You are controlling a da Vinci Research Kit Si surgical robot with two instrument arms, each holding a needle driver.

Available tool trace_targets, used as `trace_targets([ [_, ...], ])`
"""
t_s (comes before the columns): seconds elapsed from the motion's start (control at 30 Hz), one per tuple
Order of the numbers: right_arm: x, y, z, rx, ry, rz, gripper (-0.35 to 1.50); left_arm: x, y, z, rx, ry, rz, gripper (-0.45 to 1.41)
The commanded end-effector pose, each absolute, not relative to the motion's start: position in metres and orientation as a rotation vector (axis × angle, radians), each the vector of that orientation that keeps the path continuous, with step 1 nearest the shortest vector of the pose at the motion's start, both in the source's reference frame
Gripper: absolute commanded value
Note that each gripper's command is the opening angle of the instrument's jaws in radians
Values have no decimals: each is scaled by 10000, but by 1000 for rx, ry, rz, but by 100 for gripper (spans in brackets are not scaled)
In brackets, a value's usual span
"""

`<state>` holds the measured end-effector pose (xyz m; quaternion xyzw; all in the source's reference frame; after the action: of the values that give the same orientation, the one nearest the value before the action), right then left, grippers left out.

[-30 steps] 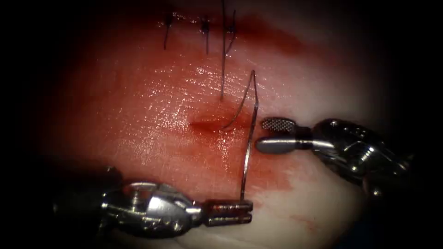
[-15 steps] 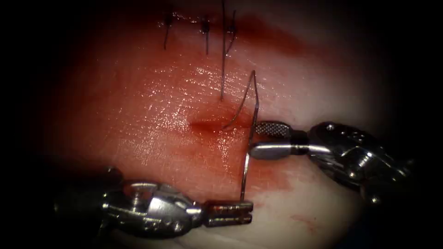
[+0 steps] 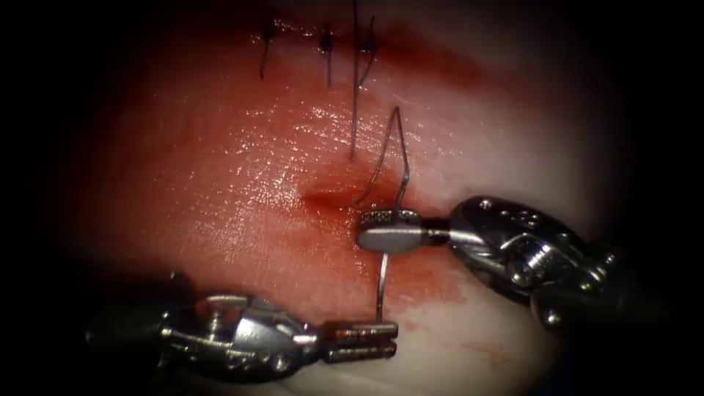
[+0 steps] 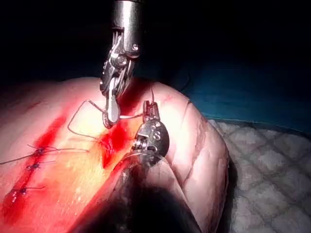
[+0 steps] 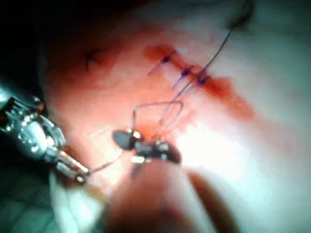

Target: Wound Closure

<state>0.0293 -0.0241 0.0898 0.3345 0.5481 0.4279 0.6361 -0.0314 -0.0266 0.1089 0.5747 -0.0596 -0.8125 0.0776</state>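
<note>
The tissue (image 3: 242,183) has a short open cut (image 3: 326,198) in red fluid. Just right of the cut, the thin curved needle (image 3: 402,172) stands free of the tissue. My left tool (image 3: 392,339) comes in from the left, low in the view, and is shut on the needle's lower end. My right tool (image 3: 364,229) has its jaws closed across the needle near mid-curve. Thread (image 3: 375,172) runs from the needle's upper end down into the cut. In the left wrist view the right tool (image 4: 112,112) hangs beside the left tool (image 4: 151,112). The right wrist view shows the thread loop (image 5: 160,104).
Three tied stitches (image 3: 326,40) with short dark tails sit along the closed part of the wound at the back, and a long thread runs past them to the tissue just behind the open cut. A blue drape (image 4: 252,97) and a white quilted pad (image 4: 272,160) lie beyond the tissue's edge.
The right tool moved left with its jaws open, straddled the needle and closed on it. The needle tilted slightly left. The left tool kept its hold and barely moved.
</note>
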Motion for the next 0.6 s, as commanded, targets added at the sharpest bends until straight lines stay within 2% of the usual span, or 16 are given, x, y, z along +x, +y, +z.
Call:
trace_targets([
  [0.03, 296, -239, 901, 758, 1255, 969, -35, -319, -267, 1094, 1724, -176, -2434, -45],
  [0.07, 293, -237, 901, 739, 1263, 962, -35, -319, -266, 1094, 1744, -145, -2458, -25],
  [0.1, 292, -236, 902, 730, 1264, 961, -35, -319, -265, 1093, 1754, -130, -2469, 12],
  [0.13, 287, -233, 904, 689, 1272, 945, -35, -319, -260, 1089, 1808, -40, -2532, 68],
  [0.17, 282, -229, 907, 650, 1282, 927, -35, -317, -253, 1082, 1850, 32, -2581, 110],
  [0.3, 277, -223, 909, 590, 1298, 896, -35, -312, -240, 1070, 1914, 161, -2671, 120],
  [0.4, 274, -217, 910, 515, 1313, 856, -35, -301, -230, 1063, 1958, 257, -2722, 118],
  [0.43, 275, -216, 909, 510, 1320, 853, -35, -298, -228, 1062, 1968, 278, -2739, 115],
  [0.5, 276, -214, 907, 479, 1331, 827, -35, -290, -223, 1065, 2000, 340, -2807, 96],
  [0.53, 276, -214, 907, 479, 1331, 827, -35, -290, -223, 1065, 2000, 340, -2807, 96],
  [0.6, 277, -212, 903, 460, 1337, 807, -35, -286, -218, 1070, 2020, 417, -2911, 76],
])
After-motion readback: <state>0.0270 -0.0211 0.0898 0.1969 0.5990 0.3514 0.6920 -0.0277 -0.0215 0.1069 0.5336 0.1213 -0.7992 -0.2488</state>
